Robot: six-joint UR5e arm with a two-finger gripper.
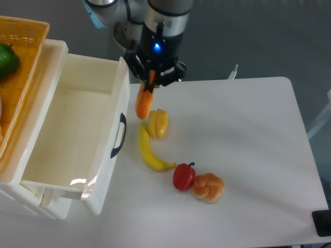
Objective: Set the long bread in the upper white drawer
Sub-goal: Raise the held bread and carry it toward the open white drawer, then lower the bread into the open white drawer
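The long bread (144, 102) is an orange-tan loaf hanging almost upright from my gripper (151, 80), which is shut on its upper end. It hangs above the table just right of the upper white drawer (77, 129). The drawer is pulled open, its inside bare, with a black curved handle (119, 135) on its front wall. The loaf's lower end is beside the drawer's front top edge, above the banana's top.
A yellow pepper (159, 123), a yellow banana (150, 152), a red pepper (183, 176) and a round knotted bun (208, 187) lie on the white table (248, 155). A wicker basket (23, 62) with a green item (7, 60) sits at the far left.
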